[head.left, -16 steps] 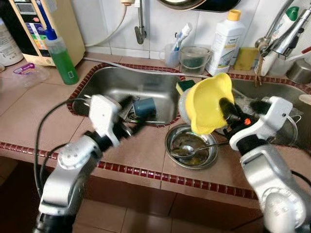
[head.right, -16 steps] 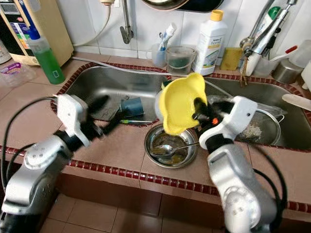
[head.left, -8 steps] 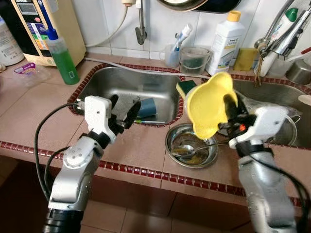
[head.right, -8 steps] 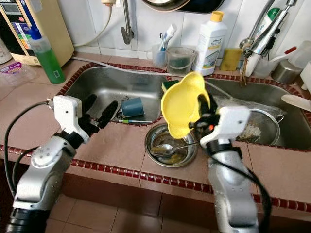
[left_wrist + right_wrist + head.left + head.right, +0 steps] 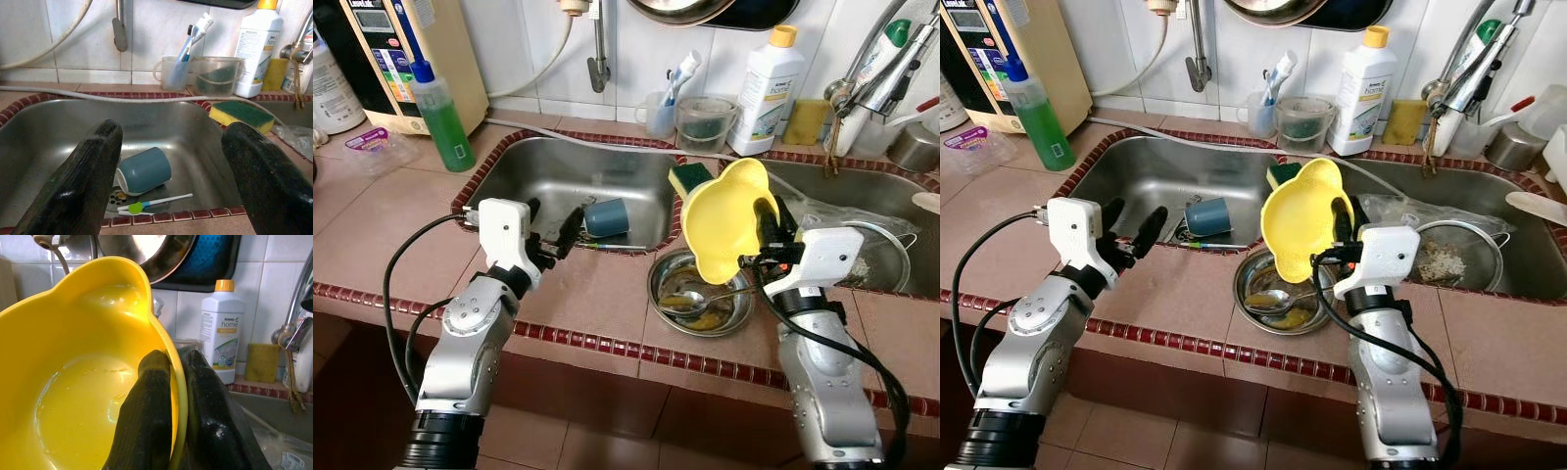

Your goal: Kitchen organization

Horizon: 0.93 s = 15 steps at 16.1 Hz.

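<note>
Right gripper (image 5: 1342, 223) raised above the counter between the two basins, forearm rising near vertical from below. Fingers (image 5: 151, 406) clamped on the rim of the yellow bowl (image 5: 722, 231), one inside, one outside. Bowl held tilted on edge, open side toward the camera, wet inside, directly above the steel dish (image 5: 668, 294). Dish on the counter at the left sink's (image 5: 1126, 174) front edge, holding a spoon (image 5: 1278, 299) and food residue.

Left gripper (image 5: 553, 230) level over the sink's front rim, forearm angled up from the lower left, pointing into the basin. Fingers (image 5: 88, 171) spread wide, gripping nothing.

In the basin, ahead of the left gripper: blue cup (image 5: 144, 170) lying on its side at the drain, toothbrush (image 5: 154, 201) just in front of it. Sponge (image 5: 242, 113) on the divider between basins, close behind the bowl. Strainer (image 5: 1454, 257) in the right basin, beside the right arm. Along the back ledge: toothbrush cup (image 5: 173, 72), clear container (image 5: 215, 76), white bottle (image 5: 1363, 78). Green bottle (image 5: 445, 122) on the counter at the sink's far-left corner, well apart from both grippers.
</note>
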Available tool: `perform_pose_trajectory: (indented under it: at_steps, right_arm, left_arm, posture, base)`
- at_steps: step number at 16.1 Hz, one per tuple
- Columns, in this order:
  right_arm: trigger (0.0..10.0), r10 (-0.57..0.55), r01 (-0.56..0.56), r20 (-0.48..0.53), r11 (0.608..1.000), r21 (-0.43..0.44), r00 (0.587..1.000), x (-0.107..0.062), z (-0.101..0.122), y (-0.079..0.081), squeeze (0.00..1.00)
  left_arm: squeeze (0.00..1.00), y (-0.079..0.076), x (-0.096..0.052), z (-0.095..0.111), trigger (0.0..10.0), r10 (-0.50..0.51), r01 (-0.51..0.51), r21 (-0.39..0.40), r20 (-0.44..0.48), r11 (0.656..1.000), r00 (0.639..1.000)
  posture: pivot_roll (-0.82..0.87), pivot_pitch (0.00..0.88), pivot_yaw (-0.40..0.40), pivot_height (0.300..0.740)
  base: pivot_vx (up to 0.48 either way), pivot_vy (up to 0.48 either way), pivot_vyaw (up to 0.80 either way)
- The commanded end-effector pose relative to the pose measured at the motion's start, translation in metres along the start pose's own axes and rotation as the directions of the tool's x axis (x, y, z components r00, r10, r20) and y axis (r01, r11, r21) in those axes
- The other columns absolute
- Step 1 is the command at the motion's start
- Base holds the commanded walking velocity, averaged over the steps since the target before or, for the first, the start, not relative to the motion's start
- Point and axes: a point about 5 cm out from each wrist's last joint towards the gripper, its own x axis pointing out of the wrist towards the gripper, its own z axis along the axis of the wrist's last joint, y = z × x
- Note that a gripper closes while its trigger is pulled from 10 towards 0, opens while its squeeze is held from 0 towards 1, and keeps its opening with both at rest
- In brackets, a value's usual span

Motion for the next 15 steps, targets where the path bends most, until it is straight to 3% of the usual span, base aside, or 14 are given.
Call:
perform_pose_trajectory:
  at_steps: [1, 10, 15]
  right_arm:
    - [10.0, 0.014, -0.014, 0.037, 1.0, -0.003, 0.999, 0.004, 0.005, 0.004, 0.0]
    - [10.0, 0.011, -0.011, 0.046, 1.0, -0.014, 0.999, 0.006, 0.0, 0.006, 0.0]
    - [10.0, 0.014, -0.014, 0.03, 1.0, -0.016, 0.999, 0.006, -0.005, 0.007, 0.0]
  left_arm:
    - [0.0, 0.001, 0.002, 0.001, 10.0, -0.002, 0.002, 0.007, -0.002, 1.0, 1.0]
    - [0.0, -0.004, 0.002, -0.003, 10.0, -0.028, 0.028, 0.004, -0.014, 1.0, 1.0]
    - [0.0, -0.015, -0.001, -0.004, 10.0, -0.116, 0.117, 0.009, -0.016, 0.993, 0.993]
  posture:
    - [-0.14, 0.094, 0.046, 0.74]
    - [-0.15, 0.097, 0.045, 0.74]
    - [-0.14, 0.092, 0.04, 0.74]
  base:
    - [0.0, 0.439, 0.0]
    - [0.0, 0.442, 0.0]
    - [0.0, 0.0, 0.0]
